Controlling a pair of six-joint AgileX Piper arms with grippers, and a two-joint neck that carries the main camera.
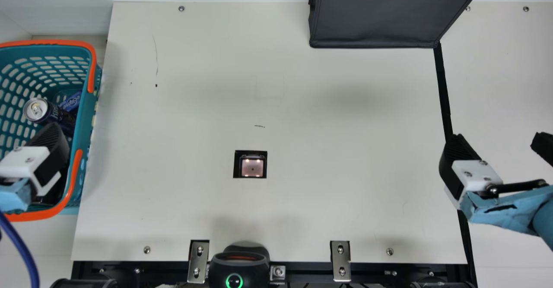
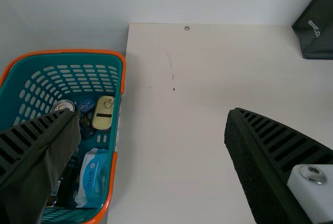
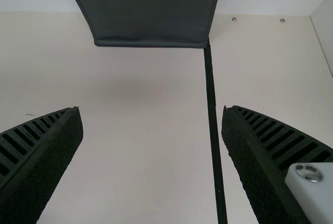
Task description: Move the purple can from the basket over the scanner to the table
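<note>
1. Left hand, black ribbed fingers on a white mount (image 1: 51,144): over the basket side in the main view, fingers spread apart in its wrist view. It doesn't touch the can.
2. Dark purple cylindrical can with silver top (image 1: 60,117): inside the teal plastic basket with orange rim (image 1: 88,119), tilted, silver top raised (pull tab visible). One finger overlaps its lower part in the main view.
3. Right hand, same black ribbed type (image 1: 497,138): over the right part of the cream flat surface (image 1: 345,158), near the long black strip (image 1: 443,89), fingers wide apart.
4. Also in the basket: blue printed item (image 2: 86,105) beside the can, gold rectangular ring-pull tin (image 2: 103,113), light-blue and white soft packet (image 2: 92,177) with a black object (image 2: 65,183) next to it (partly hidden by a finger).
5. Black square scanner with pinkish lit window (image 1: 252,167): in the surface, between the hands.
6. Black device with green light ring (image 1: 237,268): at the surface's near edge.
7. Dark grey fabric bag (image 1: 376,24): far side, right of centre.
</note>
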